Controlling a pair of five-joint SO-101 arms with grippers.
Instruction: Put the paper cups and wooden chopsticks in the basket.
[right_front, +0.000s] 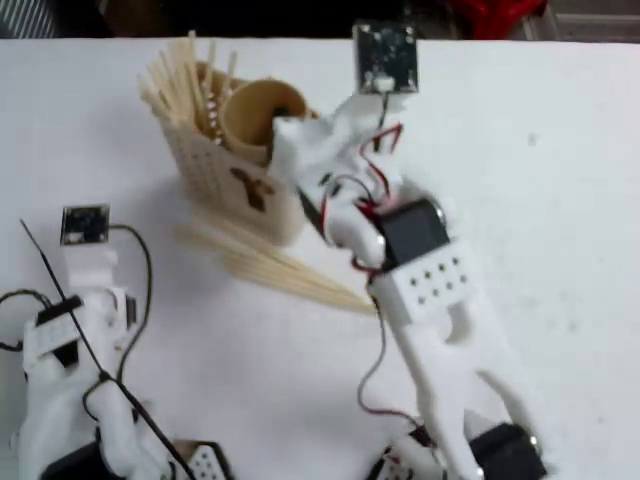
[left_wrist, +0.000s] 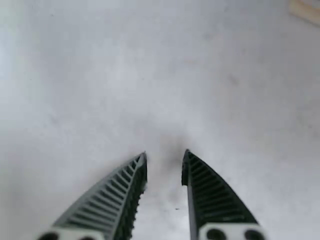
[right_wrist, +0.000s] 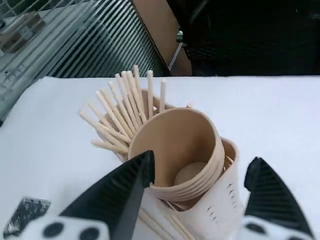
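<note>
Your right gripper (right_wrist: 200, 164) hangs over the basket (right_wrist: 220, 212). Its fingers (right_wrist: 131, 186) are spread wide and grip nothing. The cups (right_wrist: 182, 142), a nested stack, sit tilted in the basket with the mouth turned up towards the gripper. The stack lies between the two fingers. You cannot tell from the wrist view whether either pad touches the rim. A bunch of chopsticks (right_wrist: 125, 102) stands in the basket on the far side of the cups and fans out above the rim.

From the high view, the basket stands far and left of centre on the table (right_front: 560, 200). The right arm (right_front: 420, 270) comes to it from the near right. The loose chopsticks (right_front: 285, 268) lie flat on the table just beside the basket's near side. The sheaf runs from far left to near right, and its near end is close to the right arm.

Your left gripper (left_wrist: 165, 157) sits near left, well apart from the basket, and points down at bare table. Its fingers are parted a little, with nothing between them.
</note>
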